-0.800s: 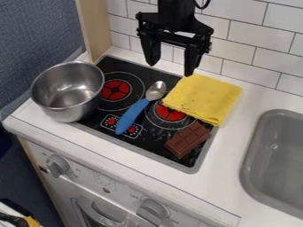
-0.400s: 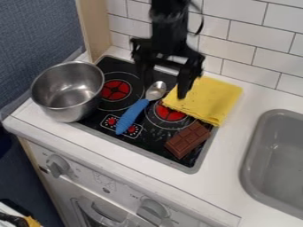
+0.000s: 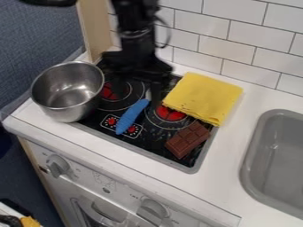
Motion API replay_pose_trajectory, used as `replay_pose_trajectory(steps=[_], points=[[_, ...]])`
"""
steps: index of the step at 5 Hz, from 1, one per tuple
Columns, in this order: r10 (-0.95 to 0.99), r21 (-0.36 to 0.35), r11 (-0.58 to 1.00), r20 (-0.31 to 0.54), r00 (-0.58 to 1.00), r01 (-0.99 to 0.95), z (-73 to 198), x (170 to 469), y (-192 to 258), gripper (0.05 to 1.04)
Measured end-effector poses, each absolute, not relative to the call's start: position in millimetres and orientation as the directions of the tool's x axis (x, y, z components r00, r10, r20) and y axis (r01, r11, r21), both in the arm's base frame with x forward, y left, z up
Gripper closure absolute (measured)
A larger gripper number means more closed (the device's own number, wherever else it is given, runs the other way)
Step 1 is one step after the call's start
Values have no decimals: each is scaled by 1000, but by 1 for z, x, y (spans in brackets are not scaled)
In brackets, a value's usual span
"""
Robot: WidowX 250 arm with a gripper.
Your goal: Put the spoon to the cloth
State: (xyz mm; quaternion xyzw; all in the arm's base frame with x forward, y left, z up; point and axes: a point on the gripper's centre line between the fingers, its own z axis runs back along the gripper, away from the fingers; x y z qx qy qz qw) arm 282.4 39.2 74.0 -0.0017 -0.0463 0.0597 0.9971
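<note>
Gripper dropped, shifted toward steel pot | fingers spread | risk: off-centre descent, finger nearer yellow cloth may knock blue-handled spoon askew

The pot bounds the gap beside the spoon.

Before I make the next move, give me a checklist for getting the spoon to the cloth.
1. Gripper over the spoon: ok, above its bowl end.
2. Fingers apart: ok.
3. Spoon's bowl lined up between the fingers: cannot tell, the gripper mostly hides it.
4. Spoon on the cloth: not ok, it lies on the stovetop.
5. Cloth spread fully flat: not ok, it looks folded.
6. Chocolate bar apart from the spoon: ok, there is stovetop between them.
</note>
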Motion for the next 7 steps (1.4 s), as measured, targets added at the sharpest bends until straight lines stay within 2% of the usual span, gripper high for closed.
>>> replay_pose_trajectory(steps=[1,2,3,5,6,7], points=[[161,-9,987,53,986,-160,45,283,62,83],[172,5,985,44,984,-172,27,285,70,83],[166,3,986,75,983,-167,23,297,72,84],[118,12,993,81,990,-119,10,308,61,85],[101,20,994,86,991,-104,10,309,56,133],[110,9,994,84,990,-111,9,308,54,422]])
